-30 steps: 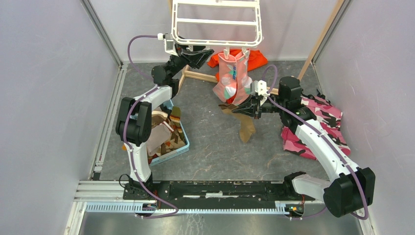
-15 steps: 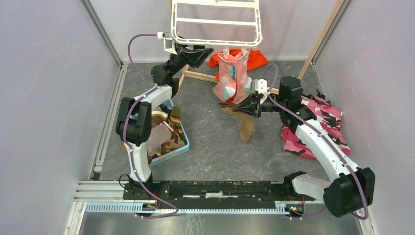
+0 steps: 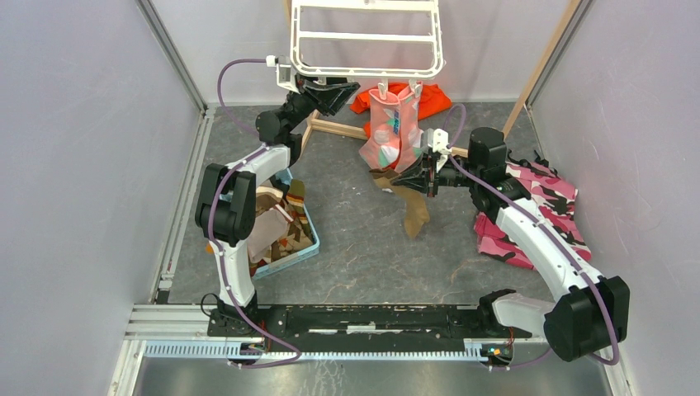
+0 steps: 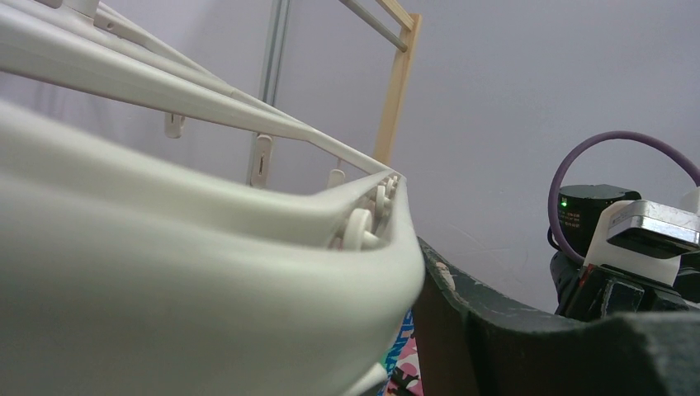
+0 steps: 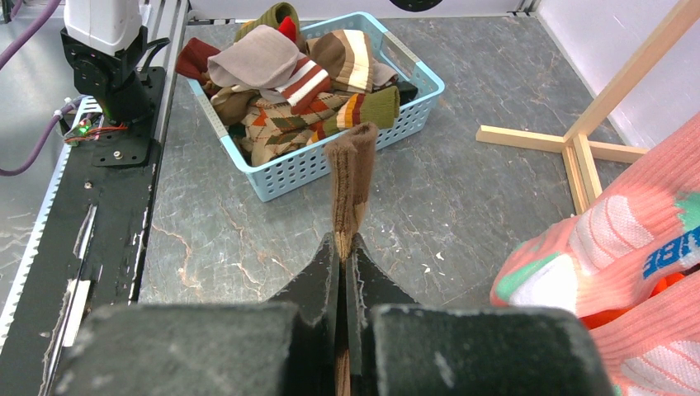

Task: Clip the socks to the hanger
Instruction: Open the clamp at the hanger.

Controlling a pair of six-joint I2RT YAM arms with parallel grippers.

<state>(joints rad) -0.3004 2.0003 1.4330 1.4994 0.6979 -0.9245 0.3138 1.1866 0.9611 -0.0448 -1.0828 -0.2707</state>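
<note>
1. Left gripper [image 3: 340, 92]; raised at the near-left corner of the hanger [image 3: 367, 70]; jaws stand part-way apart astride the corner rail; in the left wrist view the hanger [image 4: 165, 272] fills the left side and its curved rim meets one dark finger [image 4: 495, 338]; whether the jaws press on the rail cannot be told.
2. Right gripper [image 3: 410, 177]; held above the middle of the table, just below the pink sock [image 3: 390, 132]; jaws closed tight, pinching the brown sock [image 3: 415, 216]; in the right wrist view the fingertips of the right gripper [image 5: 345, 247] meet on the brown sock [image 5: 351, 177], whose ribbed cuff sticks out beyond them.
3. Brown sock; plain; gripped near one end, the rest hanging down toward the table.
4. Pink sock; teal and white patches; hangs from two clips on the near edge of the hanger, toward its right end; shows at the right of the right wrist view [image 5: 611, 239].
5. Hanger; white rectangular frame with crossbars; hangs at the far side of the table.
6. Blue basket [image 3: 307, 244]; on the table near the left arm; holds a heap of socks [image 5: 281, 91], striped, argyle, grey and red among them.
7. Wooden stand [image 3: 338, 128]; its foot lies on the table under the hanger.
8. Orange garment [image 3: 429, 99]; behind the pink sock.
9. Pink camouflage cloth [image 3: 536, 206]; on the table under the right arm.
</note>
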